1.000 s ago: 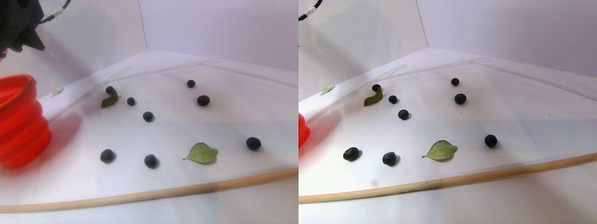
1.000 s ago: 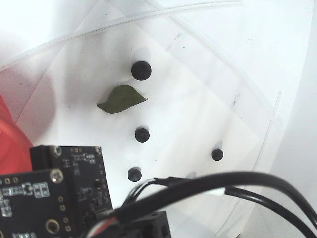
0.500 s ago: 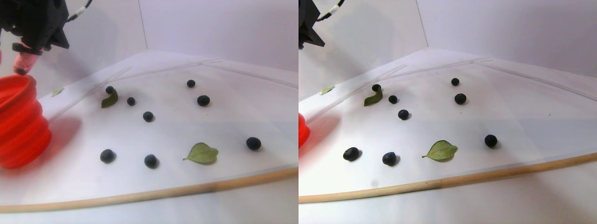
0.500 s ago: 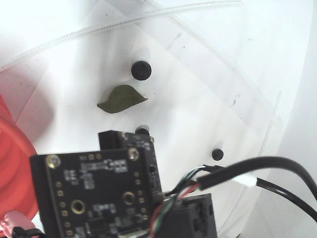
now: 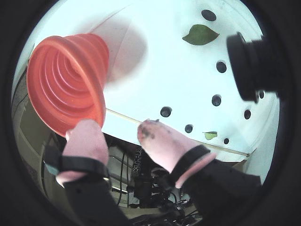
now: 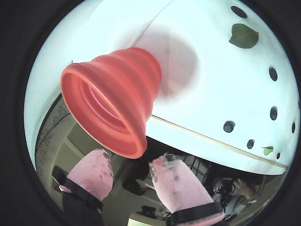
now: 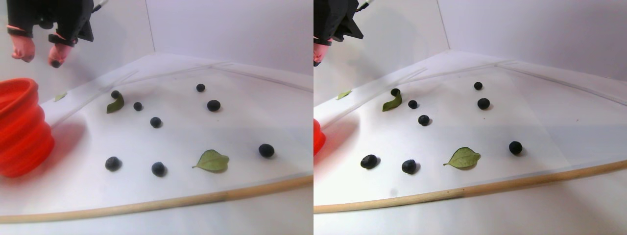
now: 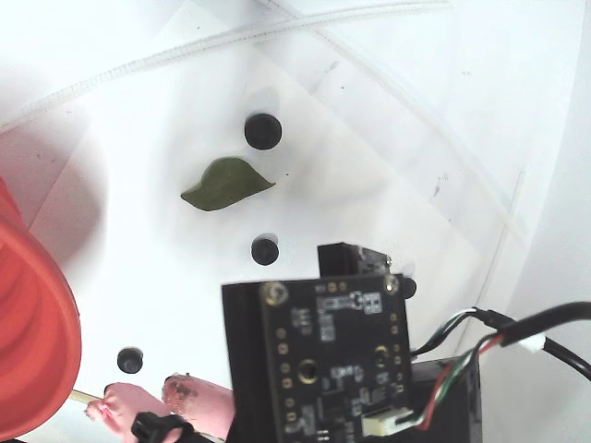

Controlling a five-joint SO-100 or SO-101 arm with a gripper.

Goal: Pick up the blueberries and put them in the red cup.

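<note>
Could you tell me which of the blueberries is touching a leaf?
The back-left blueberry in the stereo pair view, sitting against the top of the curled leaf; all the other berries lie alone.

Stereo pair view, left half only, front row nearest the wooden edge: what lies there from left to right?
red cup → blueberry → blueberry → green leaf → blueberry

red cup (image 7: 19, 127) cut off left
</note>
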